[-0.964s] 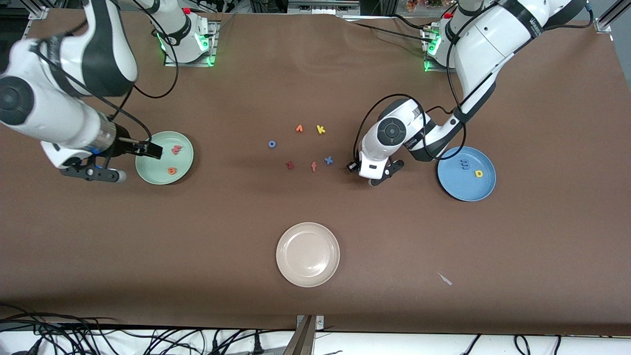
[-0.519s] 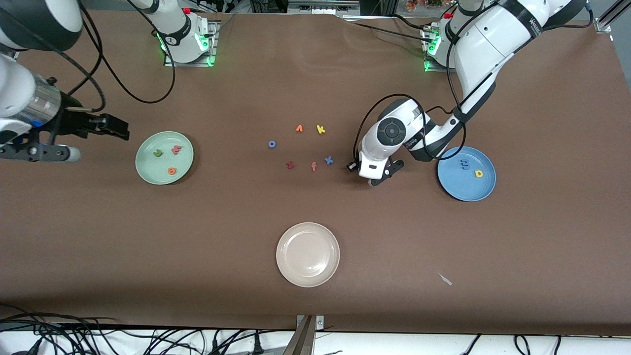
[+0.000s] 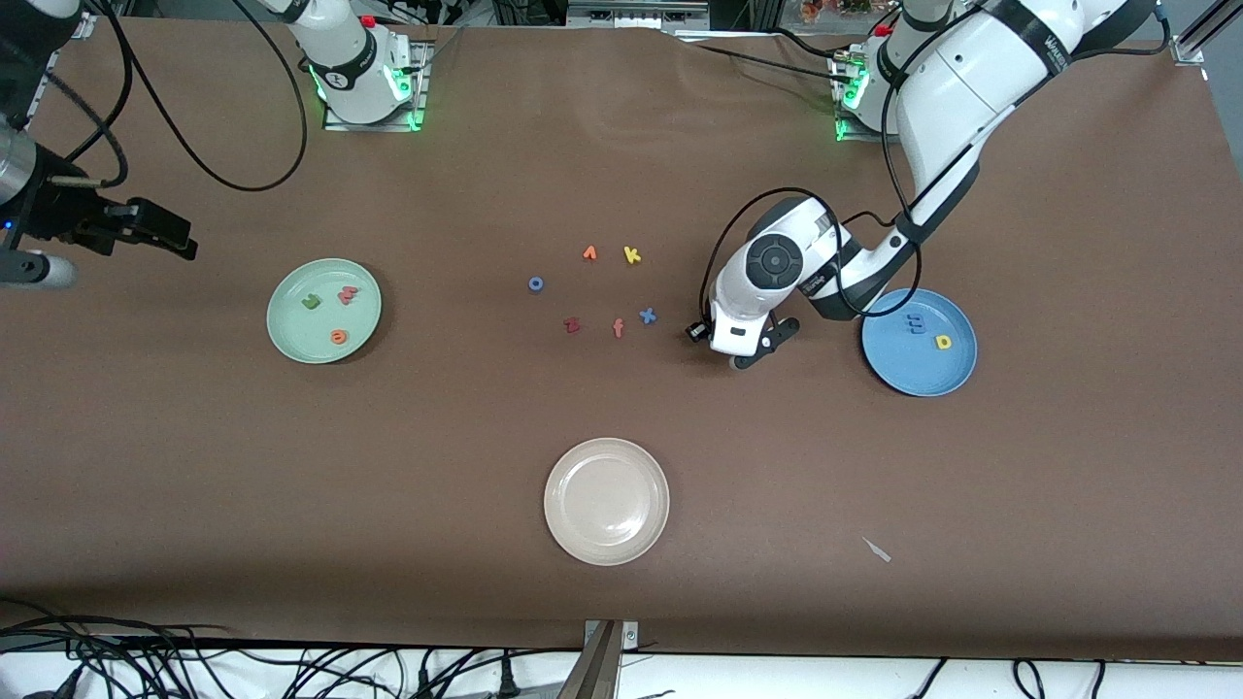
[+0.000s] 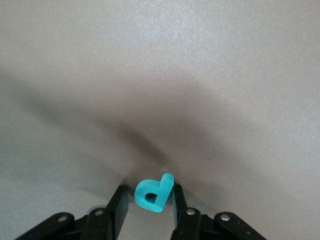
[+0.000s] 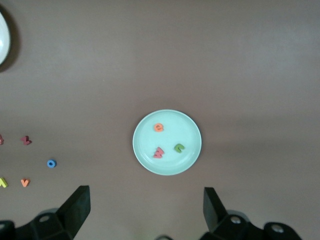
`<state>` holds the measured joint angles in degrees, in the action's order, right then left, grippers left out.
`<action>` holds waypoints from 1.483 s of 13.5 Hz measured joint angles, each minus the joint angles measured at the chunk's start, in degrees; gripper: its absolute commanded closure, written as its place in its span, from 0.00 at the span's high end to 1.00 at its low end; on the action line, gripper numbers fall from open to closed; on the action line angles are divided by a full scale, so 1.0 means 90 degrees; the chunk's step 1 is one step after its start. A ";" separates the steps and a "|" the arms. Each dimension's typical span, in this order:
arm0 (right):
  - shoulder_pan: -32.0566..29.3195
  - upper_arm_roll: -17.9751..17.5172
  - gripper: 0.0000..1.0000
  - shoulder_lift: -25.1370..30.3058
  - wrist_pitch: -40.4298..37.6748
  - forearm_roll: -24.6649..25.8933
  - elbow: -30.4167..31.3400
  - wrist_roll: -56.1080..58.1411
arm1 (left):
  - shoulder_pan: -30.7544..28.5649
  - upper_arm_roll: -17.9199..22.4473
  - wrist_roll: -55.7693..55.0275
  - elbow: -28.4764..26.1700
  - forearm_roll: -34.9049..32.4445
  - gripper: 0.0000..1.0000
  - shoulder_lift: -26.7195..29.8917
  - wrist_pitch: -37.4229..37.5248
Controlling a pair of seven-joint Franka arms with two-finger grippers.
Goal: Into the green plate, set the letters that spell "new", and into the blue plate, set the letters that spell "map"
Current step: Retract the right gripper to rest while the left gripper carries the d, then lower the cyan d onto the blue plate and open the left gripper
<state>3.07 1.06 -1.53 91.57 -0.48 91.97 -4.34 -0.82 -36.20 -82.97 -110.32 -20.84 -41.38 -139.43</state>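
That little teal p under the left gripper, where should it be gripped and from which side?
Come straight down from above and pinch the teal p across its outer edges, round bowl on one side, stem on the other. It seems to lie flat on the table, so only those thin side walls offer opposing faces. The left gripper sits low right over it.

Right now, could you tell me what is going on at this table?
Two arms are sorting foam letters onto plates. The green plate already holds the green n, pink-red w and orange e. The blue plate holds the blue m and yellow D. The left gripper is low at the table beside the blue plate, its fingers around the teal p. The right gripper hangs open, high above the table near the green plate.
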 measured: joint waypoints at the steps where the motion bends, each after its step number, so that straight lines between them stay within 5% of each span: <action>1: -0.0111 -0.0072 1.00 0.0244 0.0235 0.0001 0.0353 0.0097 | 0.0003 0.0001 0.0000 0.0000 -0.0014 0.45 0.0000 0.0000; 7: -0.0342 -0.0096 1.00 0.0511 0.0442 0.0001 0.0741 0.0802 | 0.0009 0.0005 0.0000 0.0010 -0.0112 0.24 0.0009 -0.0002; 20: -0.0370 -0.0093 1.00 0.0481 0.0485 -0.0004 0.0757 0.0823 | -0.0219 0.0144 0.0067 0.0115 -0.0262 0.12 0.0102 0.0093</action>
<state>-0.26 0.23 2.80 95.93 -0.52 98.79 3.07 -2.80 -34.91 -82.37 -109.29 -23.20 -40.46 -138.59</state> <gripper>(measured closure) 0.000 0.705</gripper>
